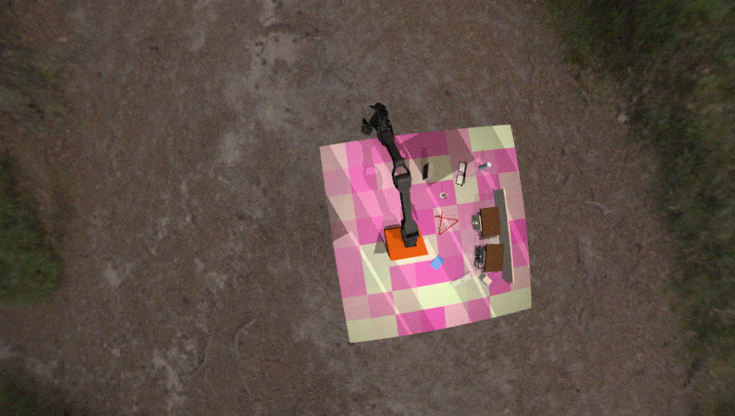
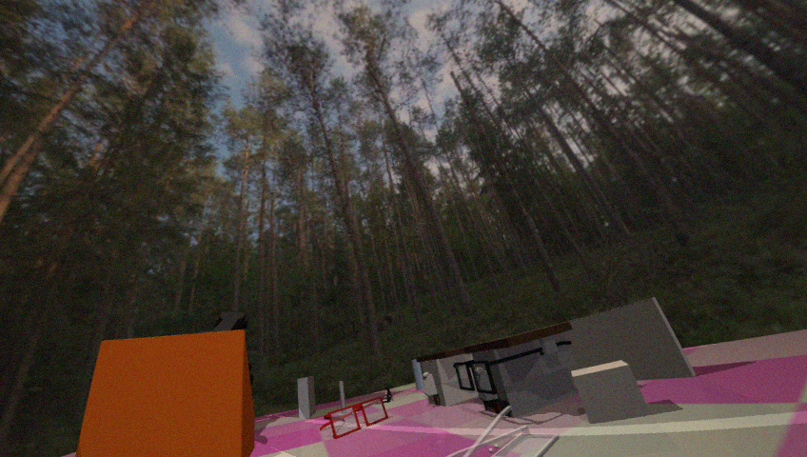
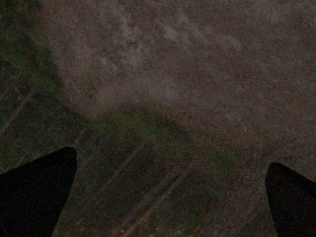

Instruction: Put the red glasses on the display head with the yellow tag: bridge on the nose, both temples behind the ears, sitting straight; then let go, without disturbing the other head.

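Note:
The red glasses (image 1: 448,227) (image 2: 357,407) rest on the mat in front of the heads, with red temples. The farther display head in the exterior view (image 1: 475,222) (image 2: 428,384) has a small yellowish patch low down and wears no glasses; its tag is hard to make out. The other head wears black glasses (image 1: 478,257) (image 2: 485,378). Both heads stand before brown-topped blocks. My gripper (image 1: 367,114) (image 3: 173,167) is open and empty, beyond the mat's upper edge in the top view, far from the red glasses. The wrist view shows only ground and trees between the fingers.
An orange block (image 1: 399,251) (image 2: 169,396) stands by the arm's base. A grey wall (image 1: 508,237) (image 2: 628,342) stands behind the heads. A blue block (image 1: 437,262), a pale block (image 1: 485,279) (image 2: 608,393), dark-rimmed item (image 1: 457,183), dark upright piece (image 1: 425,172) and small cylinder (image 1: 484,165) are around.

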You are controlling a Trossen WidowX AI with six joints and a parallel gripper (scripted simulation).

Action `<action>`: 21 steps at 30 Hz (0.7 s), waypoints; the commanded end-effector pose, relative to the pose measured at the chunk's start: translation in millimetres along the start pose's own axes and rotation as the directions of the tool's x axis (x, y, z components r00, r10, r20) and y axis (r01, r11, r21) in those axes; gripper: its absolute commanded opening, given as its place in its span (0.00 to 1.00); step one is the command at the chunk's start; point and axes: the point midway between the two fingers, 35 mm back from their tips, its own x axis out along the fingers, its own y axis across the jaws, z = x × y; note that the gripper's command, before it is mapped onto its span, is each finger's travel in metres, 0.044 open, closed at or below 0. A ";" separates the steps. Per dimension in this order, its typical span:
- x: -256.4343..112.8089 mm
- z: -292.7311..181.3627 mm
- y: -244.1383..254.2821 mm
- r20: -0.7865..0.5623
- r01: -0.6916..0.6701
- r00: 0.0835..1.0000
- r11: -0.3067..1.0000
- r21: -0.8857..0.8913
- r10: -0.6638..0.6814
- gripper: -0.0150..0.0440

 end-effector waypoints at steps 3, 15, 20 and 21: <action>0.0 0.0 0.0 0.000 0.000 1.000 1.000 0.000 0.000 1.00; -19.5 57.9 30.0 0.144 -0.014 0.989 0.993 -0.119 0.032 0.69; -34.2 111.4 34.3 0.245 0.053 0.969 0.971 -0.233 0.006 0.59; -40.0 125.9 37.2 0.273 0.071 0.962 0.963 -0.259 0.002 0.59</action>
